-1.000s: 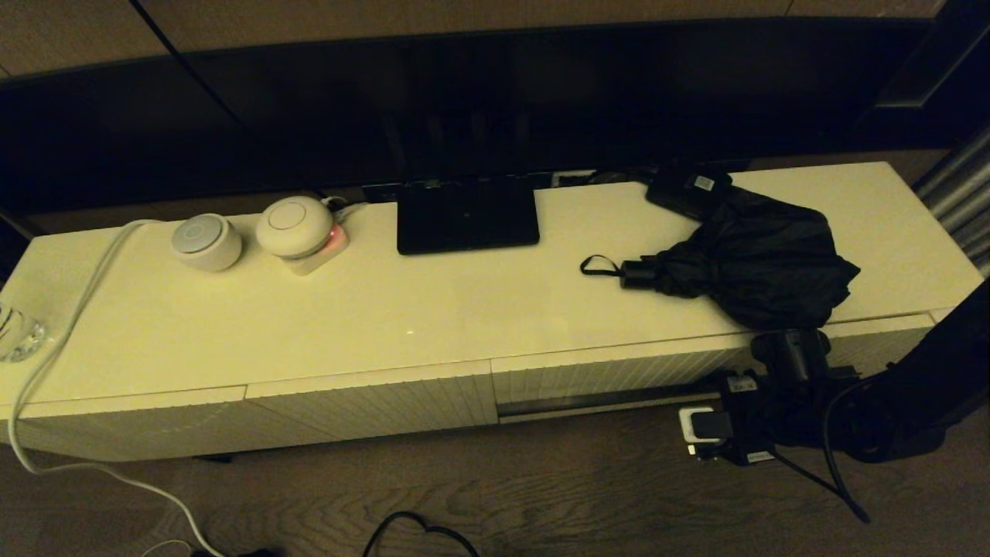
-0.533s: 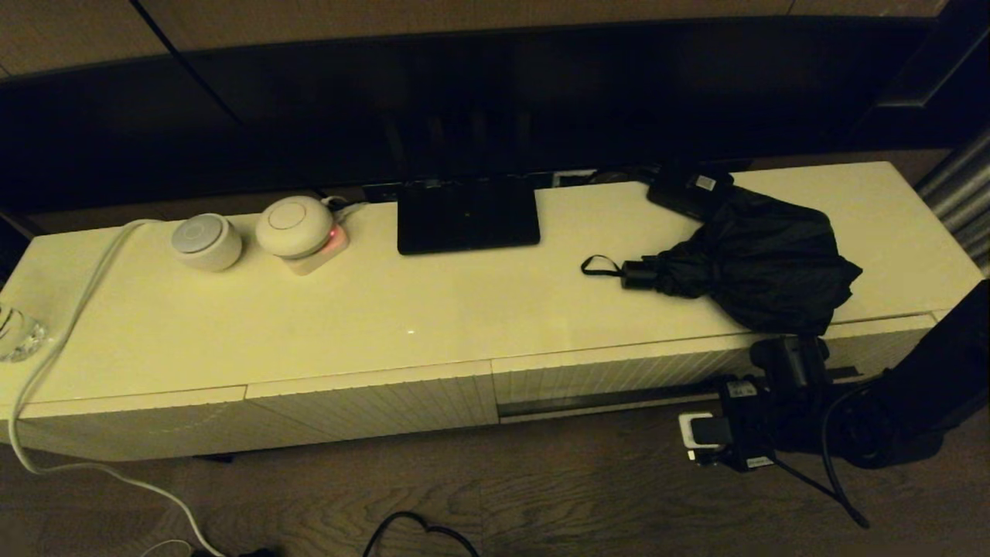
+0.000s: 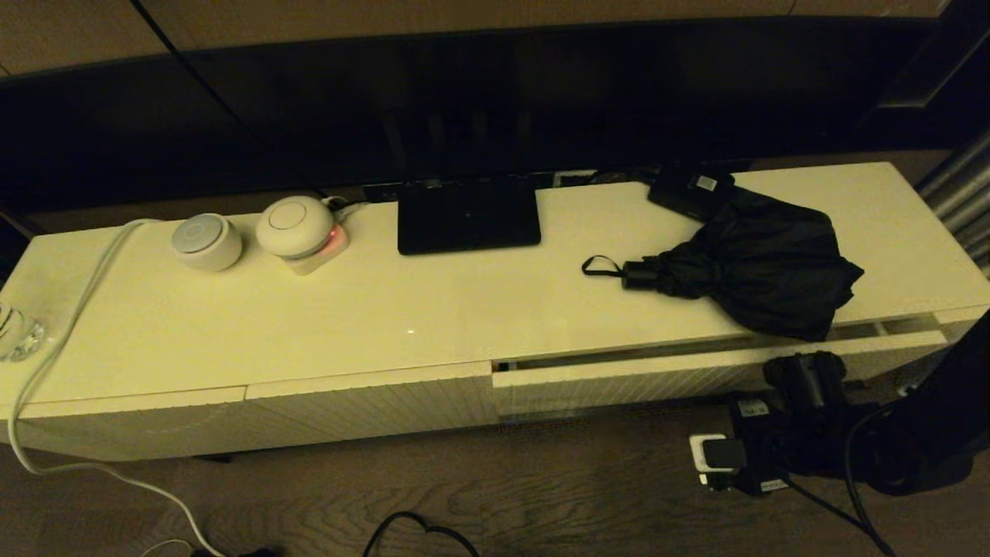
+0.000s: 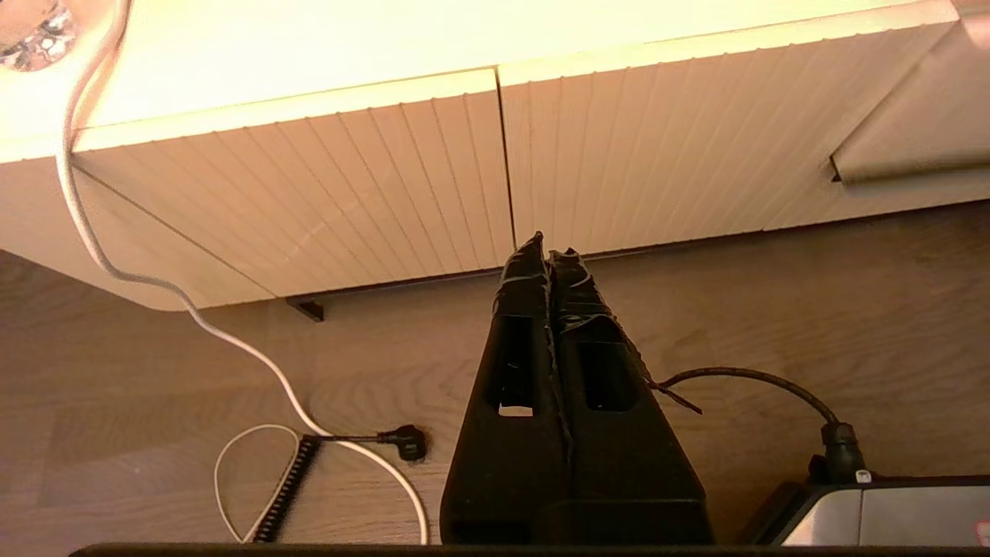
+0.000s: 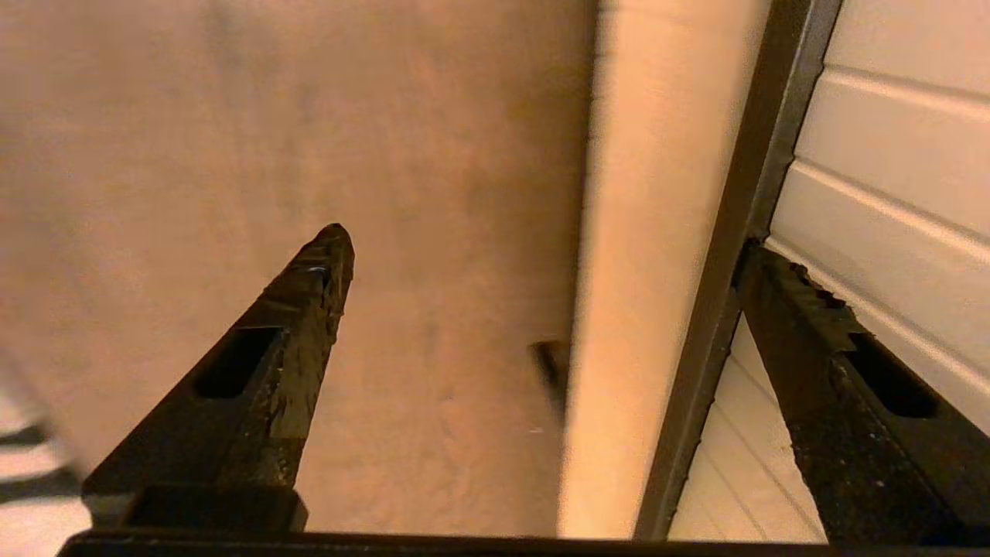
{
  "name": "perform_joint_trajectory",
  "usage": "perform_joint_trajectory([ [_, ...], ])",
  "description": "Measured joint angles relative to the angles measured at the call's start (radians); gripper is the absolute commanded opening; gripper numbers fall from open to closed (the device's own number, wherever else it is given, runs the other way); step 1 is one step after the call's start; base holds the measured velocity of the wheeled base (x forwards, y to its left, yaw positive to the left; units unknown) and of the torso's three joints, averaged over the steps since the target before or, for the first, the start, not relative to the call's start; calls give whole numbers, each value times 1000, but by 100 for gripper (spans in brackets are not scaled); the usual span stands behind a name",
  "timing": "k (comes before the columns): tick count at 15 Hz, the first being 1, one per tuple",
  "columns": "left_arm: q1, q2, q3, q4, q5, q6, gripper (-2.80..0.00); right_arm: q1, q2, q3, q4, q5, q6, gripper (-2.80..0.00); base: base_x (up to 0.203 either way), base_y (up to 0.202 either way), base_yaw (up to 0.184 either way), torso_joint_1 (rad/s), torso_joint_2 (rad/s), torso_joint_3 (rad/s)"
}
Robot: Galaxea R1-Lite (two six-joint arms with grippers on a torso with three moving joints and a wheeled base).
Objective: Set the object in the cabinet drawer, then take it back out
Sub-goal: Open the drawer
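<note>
The black folding umbrella [image 3: 766, 267] lies on the right of the cream cabinet top [image 3: 387, 309], its short handle [image 3: 636, 275] and wrist loop [image 3: 599, 265] pointing left. Below it the ribbed drawer [image 3: 619, 381] stands a little way out, with a dark gap along its upper edge. My right gripper [image 3: 804, 387] is at the drawer front under the umbrella. In the right wrist view it [image 5: 541, 247] is open, and one finger [image 5: 804, 325] sits against the dark slot handle [image 5: 742, 216]. My left gripper [image 4: 547, 247] is shut and empty, low in front of the closed ribbed panels [image 4: 433, 170].
A small flat black box with a white label [image 3: 688, 189] lies behind the umbrella. A black screen base [image 3: 468, 213] stands mid-top, two round white devices [image 3: 206, 241] [image 3: 294, 224] at the left. A white cable [image 3: 69, 309] runs off the left end. Cables lie on the wooden floor [image 3: 418, 530].
The drawer has slid outward from flush, opening a gap along its top. My right gripper and arm have drawn back toward me with it. The umbrella has not moved.
</note>
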Motion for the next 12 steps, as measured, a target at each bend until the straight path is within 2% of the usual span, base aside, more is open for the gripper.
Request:
perform_joint_trajectory([
  [12,0,0,0,0,0,0,-280,1,-20,273,-205,34,-1,0,0,0,0,0,0,0],
])
